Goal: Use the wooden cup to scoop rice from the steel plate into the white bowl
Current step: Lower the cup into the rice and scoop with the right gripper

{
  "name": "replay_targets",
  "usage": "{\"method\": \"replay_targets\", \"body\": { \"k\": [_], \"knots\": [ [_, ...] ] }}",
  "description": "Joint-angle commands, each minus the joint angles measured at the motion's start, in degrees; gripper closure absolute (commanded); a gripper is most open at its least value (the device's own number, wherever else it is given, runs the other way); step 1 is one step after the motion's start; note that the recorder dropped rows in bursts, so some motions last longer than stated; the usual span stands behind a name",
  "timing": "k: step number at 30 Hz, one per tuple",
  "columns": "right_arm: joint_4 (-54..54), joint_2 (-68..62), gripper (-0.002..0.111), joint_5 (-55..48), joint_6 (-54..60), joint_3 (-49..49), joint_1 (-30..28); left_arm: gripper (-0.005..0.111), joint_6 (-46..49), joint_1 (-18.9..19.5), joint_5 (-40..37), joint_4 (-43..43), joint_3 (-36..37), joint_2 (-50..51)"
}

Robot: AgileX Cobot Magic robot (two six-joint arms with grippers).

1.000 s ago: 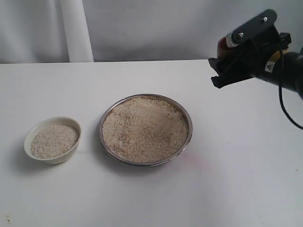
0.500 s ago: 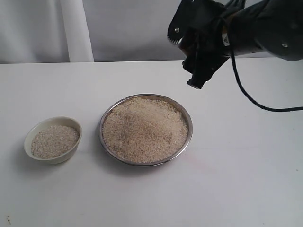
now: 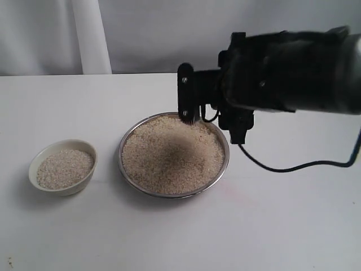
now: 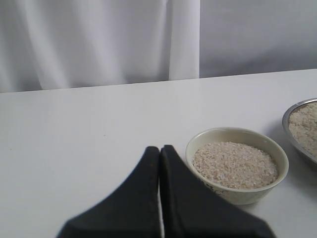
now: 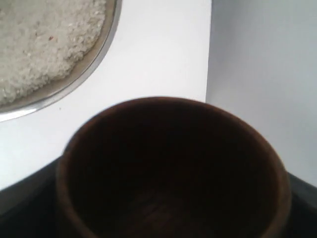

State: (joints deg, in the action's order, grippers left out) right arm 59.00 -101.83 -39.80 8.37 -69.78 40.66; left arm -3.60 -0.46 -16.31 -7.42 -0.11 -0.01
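Observation:
The steel plate (image 3: 120, 155) sits mid-table, heaped with rice (image 3: 169, 155). To its left stands the white bowl (image 3: 73, 189), partly filled with rice (image 3: 63, 168). My right gripper (image 3: 194, 101) hovers over the plate's far right rim, and the arm hides the cup in the exterior view. In the right wrist view the wooden cup (image 5: 171, 173) fills the foreground with a dark, empty inside, held between black fingers (image 5: 29, 203), with the plate's rim (image 5: 94, 62) just beyond. My left gripper (image 4: 159, 151) is shut on nothing, held well above the table.
The white table (image 3: 282, 226) ends at a pale curtain (image 3: 90, 34) behind. A black cable (image 3: 293, 166) hangs in a loop below the right arm. The plate's edge (image 4: 287, 124) shows at the side of the left wrist view.
The right arm has swung from the far right of the table leftward until it is over the plate's far right rim. Plate, bowl and rice have not moved.

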Motion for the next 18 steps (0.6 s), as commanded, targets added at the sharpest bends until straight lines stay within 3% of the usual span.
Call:
{"method": "replay_targets", "body": {
  "k": [1, 8, 18],
  "knots": [
    [9.7, -5.3, 0.108, -6.0, -1.8, -0.4, 2.5, 0.107, -0.3, -0.2, 0.6, 0.5, 0.1, 0.0],
    [17.1, -10.6, 0.108, -12.5, -1.3, -0.4, 3.9, 0.107, -0.3, -0.2, 0.6, 0.5, 0.1, 0.0],
    [16.6, -10.6, 0.108, -10.8, 1.6, -0.4, 4.8, 0.107, -0.3, -0.2, 0.6, 0.5, 0.1, 0.0]
  ]
}}
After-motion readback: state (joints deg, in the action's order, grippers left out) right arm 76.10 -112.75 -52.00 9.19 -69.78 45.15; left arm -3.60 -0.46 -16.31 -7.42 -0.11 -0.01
